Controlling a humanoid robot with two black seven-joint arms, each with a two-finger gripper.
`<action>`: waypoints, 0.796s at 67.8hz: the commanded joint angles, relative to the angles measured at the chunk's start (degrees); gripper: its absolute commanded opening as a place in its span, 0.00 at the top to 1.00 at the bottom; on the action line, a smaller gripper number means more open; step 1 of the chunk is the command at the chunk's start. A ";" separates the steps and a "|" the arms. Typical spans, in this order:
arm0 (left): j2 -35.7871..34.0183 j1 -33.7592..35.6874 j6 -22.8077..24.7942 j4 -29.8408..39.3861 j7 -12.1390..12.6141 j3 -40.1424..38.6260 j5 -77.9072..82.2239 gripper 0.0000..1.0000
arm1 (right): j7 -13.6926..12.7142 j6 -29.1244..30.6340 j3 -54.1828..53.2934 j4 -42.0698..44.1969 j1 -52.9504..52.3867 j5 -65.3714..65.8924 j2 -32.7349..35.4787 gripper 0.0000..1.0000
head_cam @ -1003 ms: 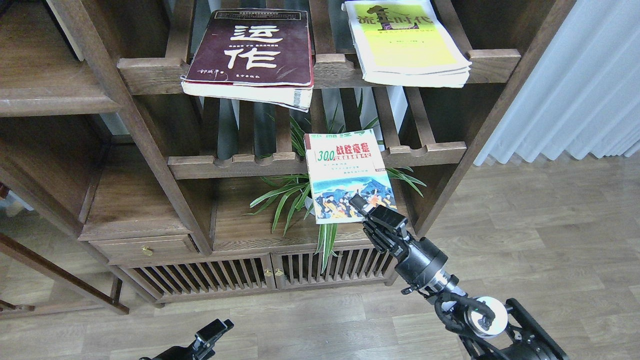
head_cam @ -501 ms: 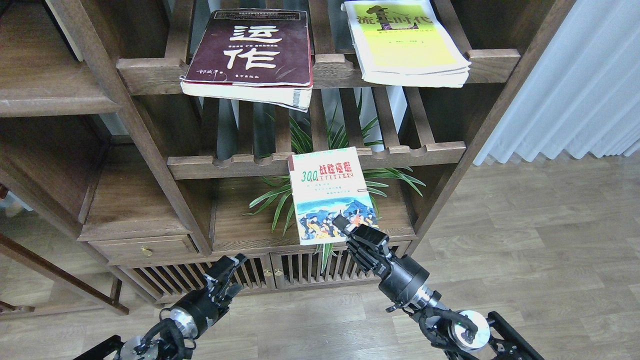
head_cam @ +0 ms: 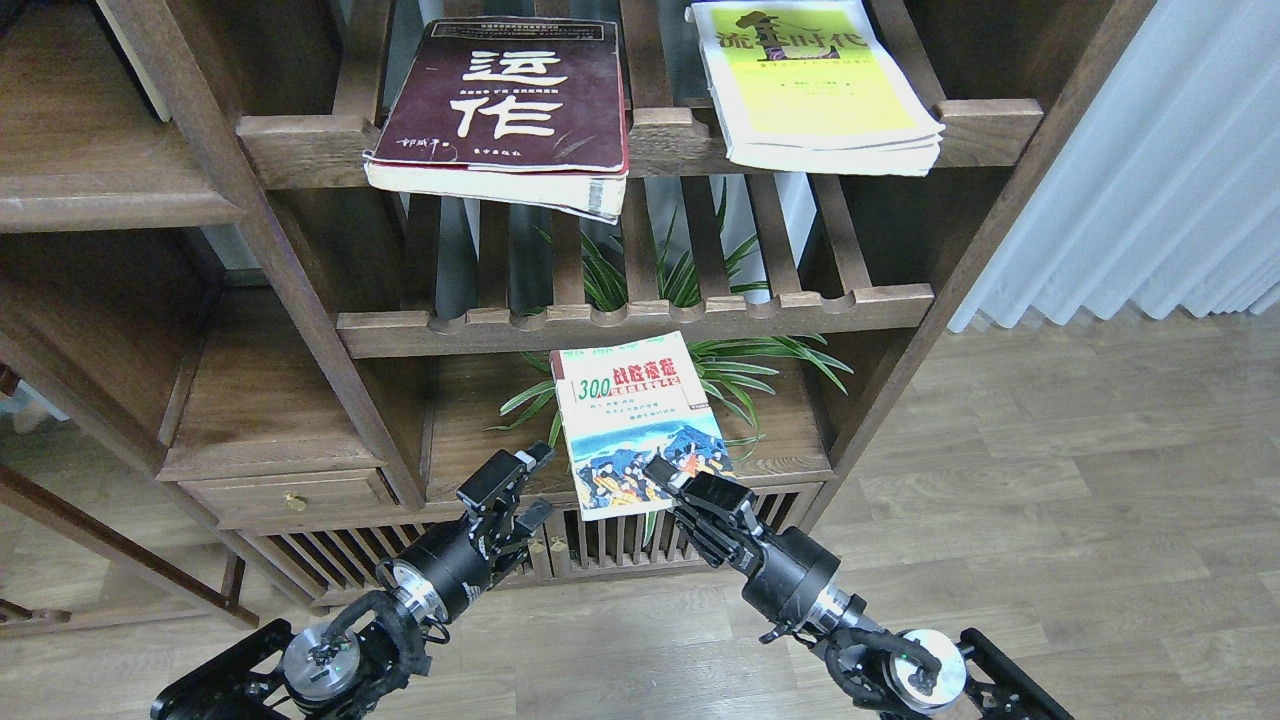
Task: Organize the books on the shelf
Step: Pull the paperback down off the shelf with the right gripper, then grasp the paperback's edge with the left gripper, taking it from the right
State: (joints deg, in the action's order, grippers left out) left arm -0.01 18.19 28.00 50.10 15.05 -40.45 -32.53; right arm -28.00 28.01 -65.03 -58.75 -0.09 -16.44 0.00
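Small book: the paperback marked "300" (head_cam: 634,425) is in the air in front of the bookcase, cover up and tilted, well below the other two books and in front of the plant (head_cam: 745,365).
Right gripper: the right gripper (head_cam: 672,480) is clamped on the small book's lower right corner, over the mountain picture — one corner carries the whole book.
Left gripper: the left gripper (head_cam: 520,480) is raised just beside the book's lower left edge, fingers parted, holding nothing; contact with the cover cannot be made out.
Maroon book: the big maroon book (head_cam: 510,105) lies flat on the upper slatted rack, its front edge overhanging the rail.
Yellow-green book: the yellow-green book (head_cam: 810,85) lies flat on the same rack, to the right, also past the rail.
Shelf: the solid brown board (head_cam: 260,400) sits low on the left, bare where it shows.
Handling: the small book looks light and thin, likely to droop or swing from a corner pinch — a glossy cover may slip.
Best hold: near the spine or mid-edge, pages pressed together, probably with the left gripper steadying the opposite side.
Heavier pair: the maroon one looks thick and heavy — it probably wants a deep bite on the overhanging edge.
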 commanded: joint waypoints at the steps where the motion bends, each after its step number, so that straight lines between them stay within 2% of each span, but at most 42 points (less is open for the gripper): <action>1: 0.01 -0.17 0.00 1.14 -0.02 0.11 0.10 0.00 | 0.00 -0.01 0.08 0.04 0.01 0.00 0.00 0.96; 54: 0.01 4.31 0.00 0.17 -0.20 0.20 -0.08 0.00 | 0.00 -0.01 1.22 -0.57 0.09 1.85 0.00 0.96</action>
State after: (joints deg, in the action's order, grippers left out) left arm 0.00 22.01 28.00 50.05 14.86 -40.26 -32.60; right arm -28.00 28.00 -64.80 -59.27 0.00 -14.43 0.00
